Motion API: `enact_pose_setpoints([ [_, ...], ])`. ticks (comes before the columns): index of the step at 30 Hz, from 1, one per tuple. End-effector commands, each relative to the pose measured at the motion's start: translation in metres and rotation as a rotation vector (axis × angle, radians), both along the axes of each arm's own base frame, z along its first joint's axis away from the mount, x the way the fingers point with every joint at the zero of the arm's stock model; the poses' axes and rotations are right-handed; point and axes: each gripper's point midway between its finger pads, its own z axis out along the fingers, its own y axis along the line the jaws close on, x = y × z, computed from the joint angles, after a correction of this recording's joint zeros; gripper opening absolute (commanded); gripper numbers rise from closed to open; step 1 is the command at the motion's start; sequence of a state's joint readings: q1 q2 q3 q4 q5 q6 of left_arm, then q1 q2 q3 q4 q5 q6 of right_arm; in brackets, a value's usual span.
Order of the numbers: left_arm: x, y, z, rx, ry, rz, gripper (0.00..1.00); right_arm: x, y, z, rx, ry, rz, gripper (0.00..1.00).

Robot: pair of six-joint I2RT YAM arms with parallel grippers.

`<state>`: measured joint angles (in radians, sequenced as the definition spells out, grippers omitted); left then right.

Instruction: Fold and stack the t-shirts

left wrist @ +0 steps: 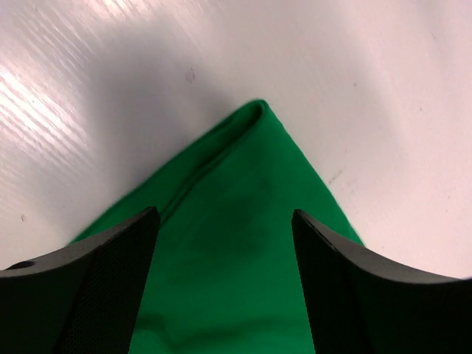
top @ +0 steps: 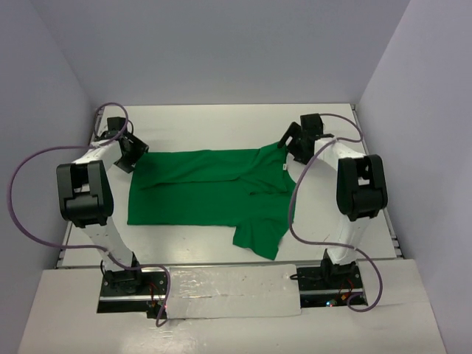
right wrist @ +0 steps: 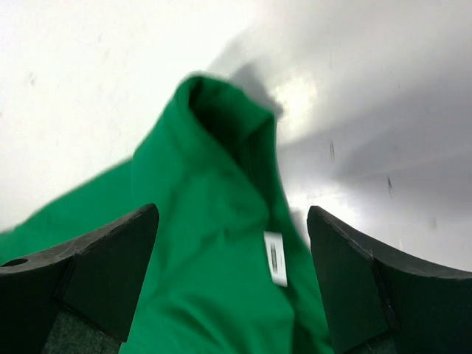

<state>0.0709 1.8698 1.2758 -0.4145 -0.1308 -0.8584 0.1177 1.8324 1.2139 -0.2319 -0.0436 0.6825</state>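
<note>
Wide black jaws of the left gripper hang over the far left corner of the green t-shirt; the right gripper hangs over its collar end, by the white tag; both stand wide open and hold nothing.

The t-shirt lies on the white table, looking partly folded; one sleeve sticks out at its near right side; next, the arms likely must grab the far edge by its two corners and fold it.
</note>
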Motion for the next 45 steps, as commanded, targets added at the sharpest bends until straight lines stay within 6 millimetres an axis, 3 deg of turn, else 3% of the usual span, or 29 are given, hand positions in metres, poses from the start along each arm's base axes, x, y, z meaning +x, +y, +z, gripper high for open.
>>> enact_pose_setpoints([
  [1,0.009,0.005,-0.003,-0.02,-0.023,-0.027,0.81,0.026,0.005,-0.005,0.006,0.012,0.048,0.9],
  [5,0.009,0.008,-0.02,-0.023,0.01,-0.029,0.8,0.032,0.009,-0.021,0.006,0.052,0.072,0.92],
  [8,0.01,0.006,-0.03,-0.039,0.019,-0.03,0.73,0.037,0.014,-0.028,0.011,0.064,0.086,0.89],
  [10,0.01,0.005,-0.042,-0.05,0.039,-0.026,0.5,0.042,0.014,-0.027,-0.006,0.059,0.078,0.84],
  [11,0.01,0.006,-0.046,-0.05,0.047,-0.026,0.33,0.045,0.013,-0.027,-0.013,0.058,0.07,0.81],
  [12,0.012,0.006,-0.045,-0.05,0.044,-0.025,0.29,0.044,0.012,-0.028,-0.014,0.064,0.067,0.8],
  [13,0.013,0.007,-0.046,-0.049,0.053,-0.021,0.15,0.046,0.011,-0.028,-0.021,0.069,0.053,0.71],
  [14,0.013,0.009,-0.047,-0.047,0.06,-0.016,0.1,0.049,0.008,-0.028,-0.029,0.068,0.036,0.58],
  [17,0.012,0.017,-0.036,-0.021,0.044,0.02,0.1,0.053,0.001,-0.028,-0.044,0.068,-0.014,0.14],
  [18,0.01,0.022,-0.033,-0.017,0.034,0.035,0.1,0.054,-0.003,-0.027,-0.05,0.061,-0.035,0.09],
  [24,-0.003,0.045,-0.019,-0.026,-0.002,0.099,0.1,0.044,-0.027,-0.01,-0.093,-0.017,-0.161,0.09],
  [30,-0.001,0.037,0.002,-0.075,-0.083,0.086,0.1,0.033,-0.036,0.016,-0.092,-0.095,-0.2,0.09],
  [37,0.025,0.031,0.0,-0.105,-0.089,0.063,0.1,0.051,-0.028,0.007,-0.077,-0.061,-0.179,0.09],
  [42,0.062,0.032,-0.012,-0.142,-0.087,0.071,0.1,0.07,-0.022,-0.003,-0.048,-0.032,-0.187,0.1],
  [43,0.069,0.033,-0.014,-0.144,-0.084,0.071,0.1,0.075,-0.02,-0.003,-0.046,-0.027,-0.187,0.16],
  [45,0.082,0.034,-0.016,-0.147,-0.084,0.067,0.13,0.077,-0.017,-0.003,-0.052,-0.013,-0.185,0.45],
])
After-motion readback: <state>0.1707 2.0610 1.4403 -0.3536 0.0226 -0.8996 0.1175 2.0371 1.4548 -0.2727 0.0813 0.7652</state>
